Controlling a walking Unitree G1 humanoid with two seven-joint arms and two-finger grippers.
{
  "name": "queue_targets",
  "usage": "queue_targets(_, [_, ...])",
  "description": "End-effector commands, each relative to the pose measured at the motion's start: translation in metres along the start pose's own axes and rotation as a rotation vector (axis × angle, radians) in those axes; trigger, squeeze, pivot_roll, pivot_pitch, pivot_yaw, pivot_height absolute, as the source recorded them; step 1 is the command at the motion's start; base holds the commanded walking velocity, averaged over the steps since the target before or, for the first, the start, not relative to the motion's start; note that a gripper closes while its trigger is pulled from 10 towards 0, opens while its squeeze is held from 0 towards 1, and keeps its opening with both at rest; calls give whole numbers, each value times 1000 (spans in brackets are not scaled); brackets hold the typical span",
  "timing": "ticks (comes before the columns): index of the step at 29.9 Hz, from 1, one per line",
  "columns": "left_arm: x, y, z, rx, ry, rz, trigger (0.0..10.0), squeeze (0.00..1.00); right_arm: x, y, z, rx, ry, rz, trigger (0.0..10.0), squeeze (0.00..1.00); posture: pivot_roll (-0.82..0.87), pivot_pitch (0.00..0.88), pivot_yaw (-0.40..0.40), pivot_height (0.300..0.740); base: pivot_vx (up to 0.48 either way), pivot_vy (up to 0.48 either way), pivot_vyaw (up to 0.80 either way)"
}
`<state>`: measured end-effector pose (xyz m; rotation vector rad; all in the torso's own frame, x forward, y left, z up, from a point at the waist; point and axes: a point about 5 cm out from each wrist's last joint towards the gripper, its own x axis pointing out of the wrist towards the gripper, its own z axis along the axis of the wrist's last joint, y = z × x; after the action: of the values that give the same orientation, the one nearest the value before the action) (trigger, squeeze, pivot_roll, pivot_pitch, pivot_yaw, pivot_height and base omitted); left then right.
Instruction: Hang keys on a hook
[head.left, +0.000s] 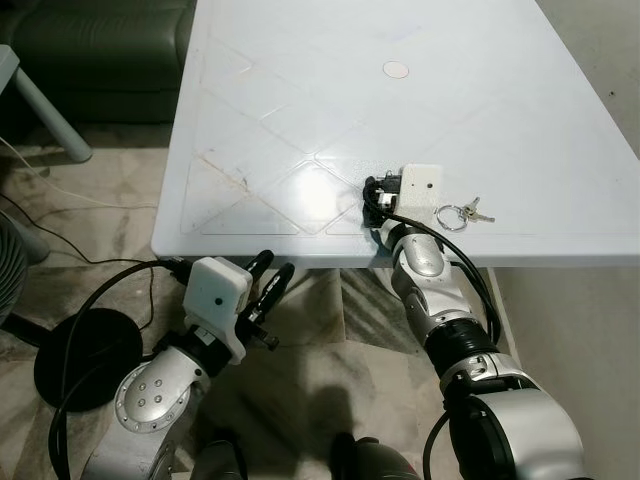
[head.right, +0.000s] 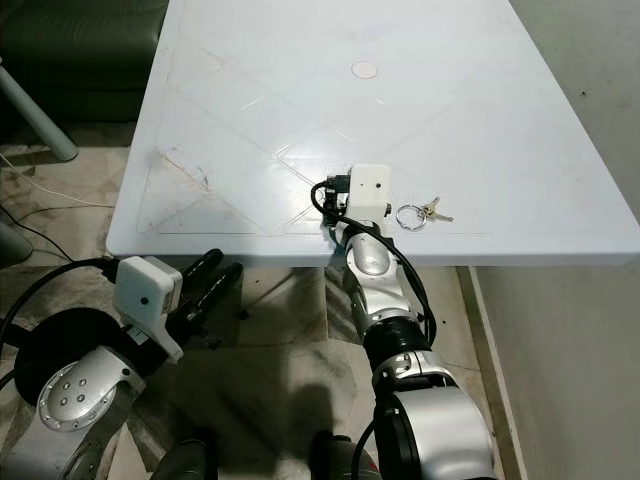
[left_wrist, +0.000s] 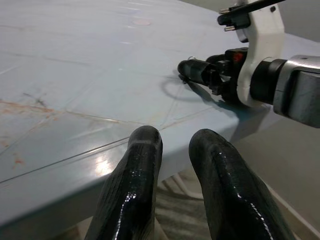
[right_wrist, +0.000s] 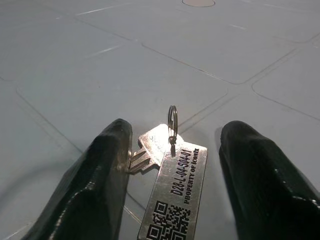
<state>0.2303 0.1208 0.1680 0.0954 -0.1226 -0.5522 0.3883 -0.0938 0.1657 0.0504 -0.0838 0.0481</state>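
From the left eye, the right arm reaches over the near edge of the white table (head.left: 300, 90) and the right gripper (head.left: 380, 197) sits low on the top beneath its white camera box (head.left: 421, 190), a posture that suits a pick from a flat surface. A ring (head.left: 452, 216) with keys (head.left: 480, 212) lies flat on the table just beside that box, on its right, near the front edge. The left gripper (head.left: 272, 275) hangs a little above table height over the floor, likely kept clear so the right arm can work alone. The right eye gives the same layout, with the keys touching nothing but the table. In the left wrist view the left gripper's fingers (left_wrist: 140, 190) stand a narrow gap apart with nothing between them, pointed at the table edge, with the right gripper lying on the table beyond. In the right wrist view the right gripper (right_wrist: 172, 150) has its jaws spread wide and is empty: a key (right_wrist: 152, 142), a small upright ring and a metal tag (right_wrist: 175, 190) printed with a code lie on the table between the fingers (right_wrist: 100, 180), one finger seeming to touch the key. Whether this is the bunch seen from the head cannot be told. The straddle looks like the set-up for closing on it, so the pick is not yet made.
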Motion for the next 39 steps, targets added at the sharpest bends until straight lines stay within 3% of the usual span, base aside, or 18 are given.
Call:
queue_targets(1, [-2, -5, 2, 2, 4, -18, 10000, 0, -2, -1, -7, 16, 24, 3, 0, 0, 60, 299, -68, 740, 0, 0, 0])
queue_targets(38, [-3, -7, 3, 5, 2, -9, 10000, 0, 2, 15, 1, 16, -2, 39, 0, 0, 81, 292, -83, 740, 0, 0, 0])
queue_targets(39, [-3, -7, 3, 6, 2, -8, 10000, 0, 2, 15, 1, 15, -5, 37, 5176, 0, 82, 292, -83, 740, 0, 0, 0])
